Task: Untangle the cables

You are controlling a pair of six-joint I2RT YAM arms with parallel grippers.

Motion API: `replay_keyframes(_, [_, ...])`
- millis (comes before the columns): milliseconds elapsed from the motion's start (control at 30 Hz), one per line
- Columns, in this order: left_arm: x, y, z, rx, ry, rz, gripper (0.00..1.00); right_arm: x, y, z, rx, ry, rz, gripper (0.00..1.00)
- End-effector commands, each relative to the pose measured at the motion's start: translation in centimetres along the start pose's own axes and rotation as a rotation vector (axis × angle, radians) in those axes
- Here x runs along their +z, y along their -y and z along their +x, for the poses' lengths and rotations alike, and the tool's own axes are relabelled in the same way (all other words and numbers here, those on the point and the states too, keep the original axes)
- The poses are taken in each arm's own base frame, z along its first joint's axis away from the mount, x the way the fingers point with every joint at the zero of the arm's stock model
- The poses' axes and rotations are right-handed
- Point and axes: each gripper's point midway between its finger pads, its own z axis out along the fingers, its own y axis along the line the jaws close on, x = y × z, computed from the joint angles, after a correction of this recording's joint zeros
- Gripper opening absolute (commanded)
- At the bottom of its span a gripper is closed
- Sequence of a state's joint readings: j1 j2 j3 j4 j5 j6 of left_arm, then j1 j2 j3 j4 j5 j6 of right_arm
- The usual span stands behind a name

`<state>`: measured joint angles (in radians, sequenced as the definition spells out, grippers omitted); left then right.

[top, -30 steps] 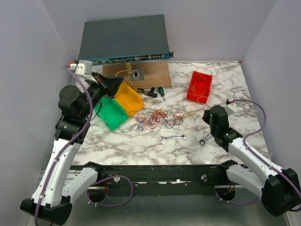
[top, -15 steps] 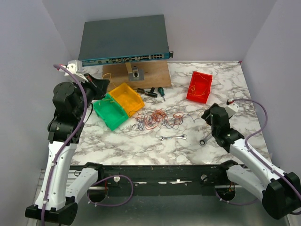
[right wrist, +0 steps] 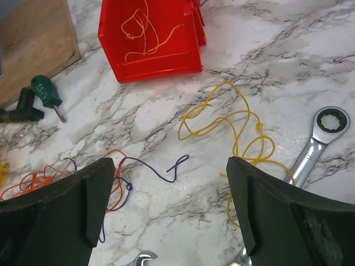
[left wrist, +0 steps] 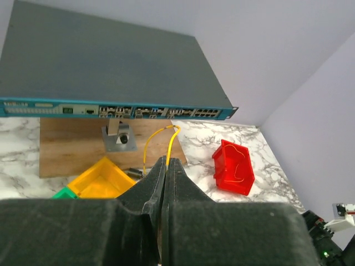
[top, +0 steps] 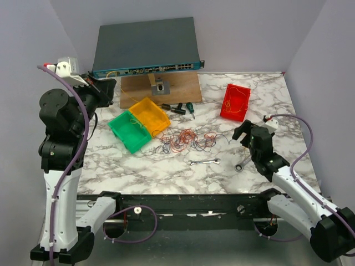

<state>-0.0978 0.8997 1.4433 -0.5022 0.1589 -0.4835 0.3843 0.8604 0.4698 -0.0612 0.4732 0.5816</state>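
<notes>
A tangle of orange, red and dark cables [top: 186, 141] lies mid-table. My left gripper [top: 111, 86] is raised at the far left, its jaws pressed together on a loop of yellow cable [left wrist: 172, 145] that rises from the fingertips [left wrist: 166, 162]. My right gripper [top: 244, 132] hovers low over the marble right of the tangle, jaws wide apart [right wrist: 168, 166] and nothing between them. Below it lie a loose curly yellow cable [right wrist: 233, 124] and a purple strand [right wrist: 166, 173] that runs into orange ones [right wrist: 33, 183].
A red bin [top: 235, 102] holds thin yellow wires. Yellow bin [top: 151, 115] and green bin [top: 130, 131] sit left of the tangle. Screwdrivers [top: 183, 108], a spanner [top: 204, 162], a ratchet wrench [right wrist: 324, 133], a wooden board [top: 161, 88] and a network switch [top: 145, 47] are also here.
My left arm has lifted and swung back to the left, carrying the yellow cable. My right gripper has gone from shut to wide open, and the curly yellow cable lies on the marble.
</notes>
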Motion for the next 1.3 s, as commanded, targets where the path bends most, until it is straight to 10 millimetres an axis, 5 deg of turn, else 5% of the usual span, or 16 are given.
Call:
replay_keyframes(0, [-0.7, 0.6, -2.4, 0.052, 0.025, -0.01, 0.0, -0.1, -0.2, 0.6, -0.017, -0.001, -0.038, 0.9])
replay_keyframes(200, [-0.8, 0.2, -3.2, 0.073, 0.03, -0.041, 0.0, -0.2, -0.3, 0.5, -0.016, 0.0, -0.051, 0.9])
replay_keyframes(433, [0.1, -2.5, -0.4, 0.068, -0.012, -0.11, 0.0, -0.6, -0.5, 0.4, -0.008, 0.008, -0.074, 0.9])
replay_keyframes(767, [3.9, -8.9, 6.9, -0.02, -0.117, -0.28, 0.0, -1.1, -0.6, 0.1, 0.005, 0.028, -0.096, 0.9])
replay_keyframes(967, [6.1, -12.4, 14.6, -0.222, -0.161, -0.343, 0.0, -1.2, -1.3, -0.2, 0.033, 0.048, -0.136, 0.9])
replay_keyframes(1067, [7.6, -12.2, 17.2, -0.254, -0.209, -0.276, 0.0, -1.2, -1.4, 0.0, 0.03, 0.042, -0.146, 0.9])
replay_keyframes(1267, [9.4, -11.4, 18.4, -0.241, -0.292, -0.197, 0.0, -1.3, -1.5, 0.3, 0.029, 0.041, -0.165, 0.9])
